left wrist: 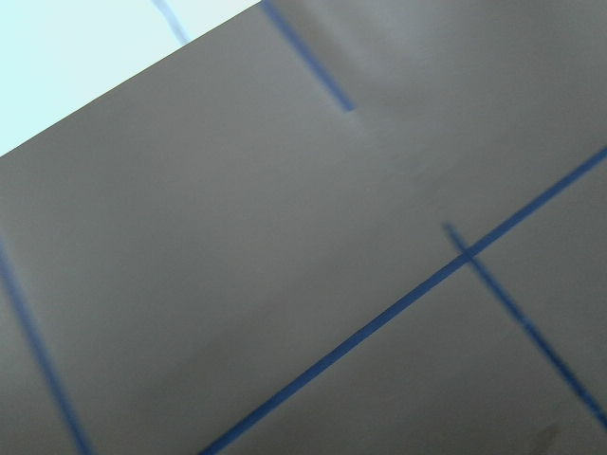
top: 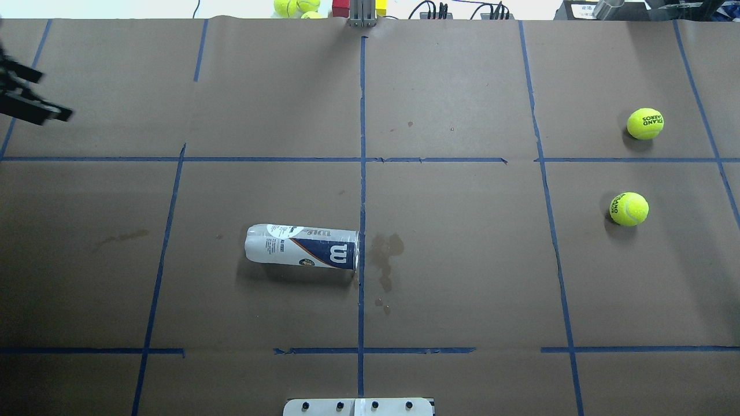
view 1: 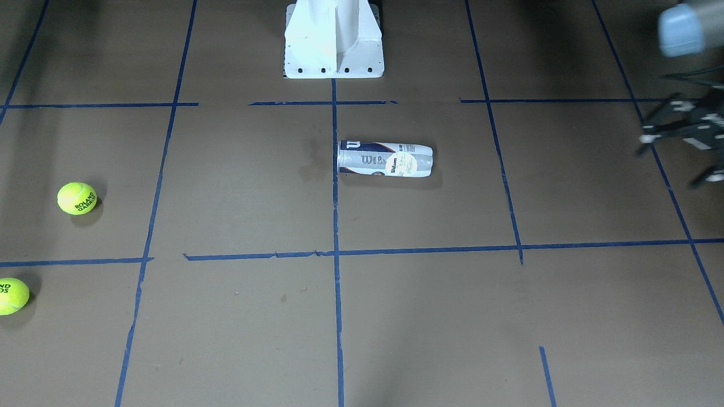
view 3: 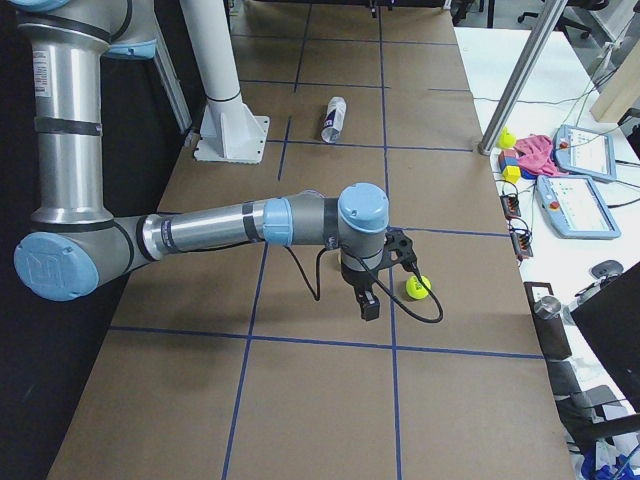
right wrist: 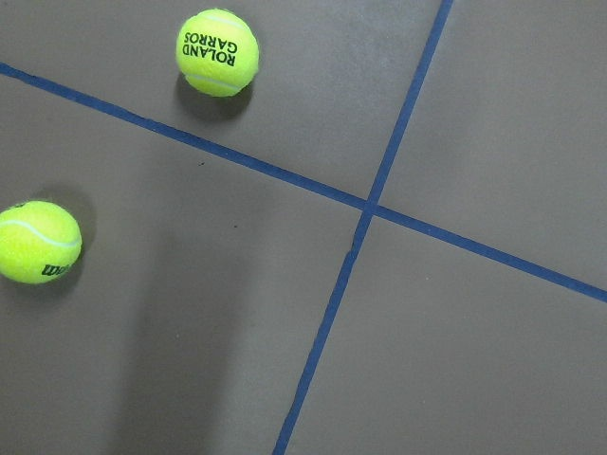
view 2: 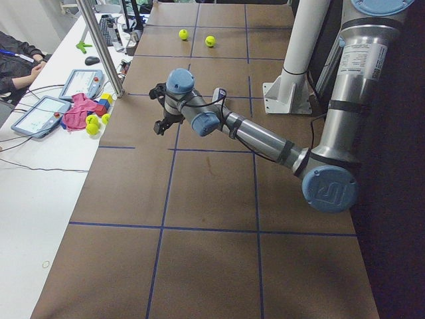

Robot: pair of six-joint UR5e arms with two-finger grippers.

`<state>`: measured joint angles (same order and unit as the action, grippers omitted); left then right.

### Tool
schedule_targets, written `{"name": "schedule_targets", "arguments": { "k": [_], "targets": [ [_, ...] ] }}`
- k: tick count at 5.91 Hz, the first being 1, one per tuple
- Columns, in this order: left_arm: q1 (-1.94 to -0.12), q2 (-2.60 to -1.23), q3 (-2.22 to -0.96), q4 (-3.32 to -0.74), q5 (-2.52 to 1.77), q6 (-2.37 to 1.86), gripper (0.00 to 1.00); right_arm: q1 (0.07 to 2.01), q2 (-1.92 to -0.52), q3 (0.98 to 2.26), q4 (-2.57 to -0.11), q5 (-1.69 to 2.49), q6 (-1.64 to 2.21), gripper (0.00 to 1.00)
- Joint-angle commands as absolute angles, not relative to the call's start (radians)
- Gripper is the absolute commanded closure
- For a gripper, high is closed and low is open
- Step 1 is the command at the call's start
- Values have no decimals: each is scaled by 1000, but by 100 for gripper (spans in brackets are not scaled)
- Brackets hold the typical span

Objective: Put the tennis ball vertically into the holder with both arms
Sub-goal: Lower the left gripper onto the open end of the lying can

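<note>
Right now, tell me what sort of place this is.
Probably a robotics lab work cell. A left arm and right arm reach over a brown paper-covered table gridded with blue tape, and control tablets lie on the white side bench.

The holder [top: 300, 247] lies on its side on the table [top: 462, 277], one end touching the centre tape line [top: 362, 173] and its body on the robot's left of that line. Two tennis balls lie well apart from it on the robot's right: the farther ball [top: 645, 123] behind the nearer ball [top: 629, 208]. The pedestal [top: 358, 407] stands mid-table at the robot's edge. The left gripper [top: 49, 95] hangs over the far left corner. The right gripper [view 3: 388, 278] hangs near the balls.
</note>
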<state>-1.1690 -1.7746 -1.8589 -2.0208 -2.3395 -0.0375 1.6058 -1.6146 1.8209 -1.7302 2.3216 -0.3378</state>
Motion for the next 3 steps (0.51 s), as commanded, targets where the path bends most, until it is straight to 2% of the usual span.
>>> {"name": "schedule_targets", "arguments": {
  "k": [1,3],
  "targets": [
    [-996,-1921,-1856,-2042,-2282,-64,0,1606,-1620,1809,-1730,2330,-334,0],
    [-797,-2011,-1861,-2031,-2084,-66,0,1608,-1629,1807,-1730,2330,-334,0]
  ]
}}
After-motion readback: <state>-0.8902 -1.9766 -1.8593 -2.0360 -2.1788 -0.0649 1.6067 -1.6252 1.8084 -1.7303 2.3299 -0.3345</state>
